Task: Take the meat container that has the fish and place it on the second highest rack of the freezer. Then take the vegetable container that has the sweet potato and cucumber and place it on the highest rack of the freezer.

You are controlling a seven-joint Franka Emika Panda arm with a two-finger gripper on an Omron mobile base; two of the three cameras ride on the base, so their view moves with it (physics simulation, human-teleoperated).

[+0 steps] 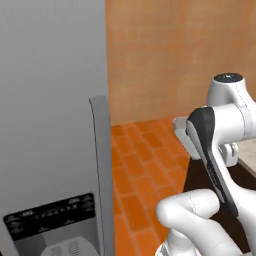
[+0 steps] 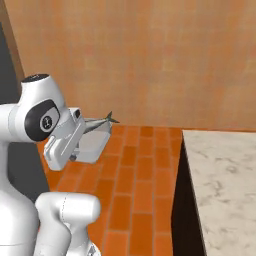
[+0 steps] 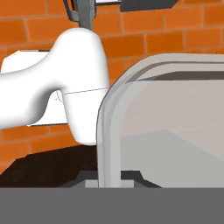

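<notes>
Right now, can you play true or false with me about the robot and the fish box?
1. The gripper is shut on the container. True.
2. The fish is lying on the floor. False: it sits in the container, its tail sticking up over the rim.
3. The container is resting on the marble counter. False: it is held in the air over the orange brick floor, apart from the counter.
4. The freezer shows its grey outside in the left base view. True.
5. The container is bright red. False: it is clear and greyish.
</notes>
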